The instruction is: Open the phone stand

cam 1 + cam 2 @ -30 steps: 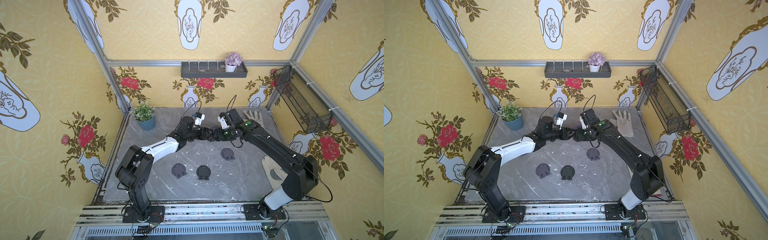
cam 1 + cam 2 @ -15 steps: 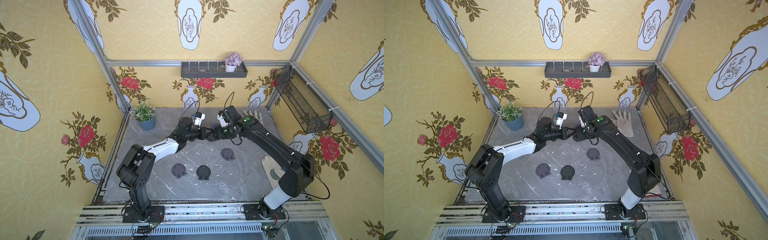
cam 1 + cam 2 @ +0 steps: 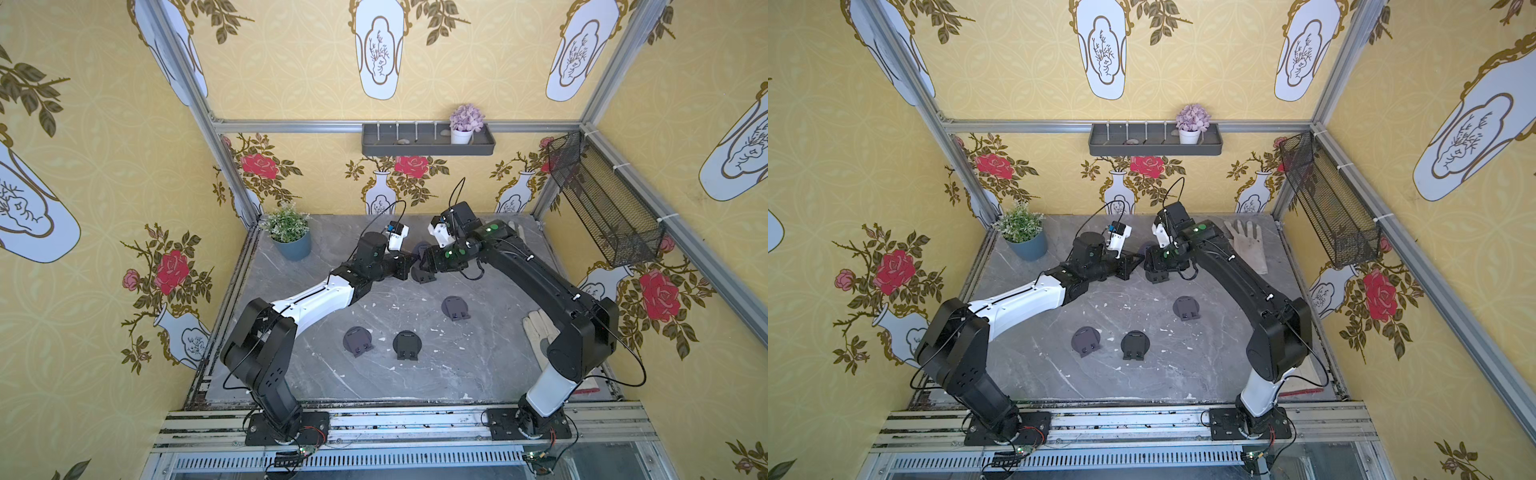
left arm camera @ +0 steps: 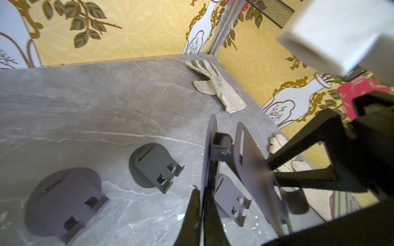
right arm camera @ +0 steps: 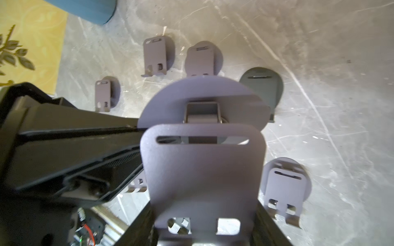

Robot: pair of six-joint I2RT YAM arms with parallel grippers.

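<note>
Fingers [image 4: 190, 221] of left gripper [image 4: 201, 191] pinch the phone stand [image 4: 220, 144] base, right gripper [image 4: 271, 170] grips its plate: mid-opening, next hinge it wider.

The gray stone table [image 3: 478, 374] holds a blue plant pot [image 3: 293, 246] at its upper left corner. Several dark stands lie flat near the middle, among them left stand [image 3: 357, 340], middle stand [image 3: 407, 344], right stand [image 3: 455, 308]. A pale glove [image 3: 1248, 245] lies upper right, a second glove [image 3: 539, 330] by the right edge.

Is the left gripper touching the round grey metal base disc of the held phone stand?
Touching. The left wrist view shows the left gripper closed on the edge-on round grey base disc of the phone stand, a finger on each face.
</note>
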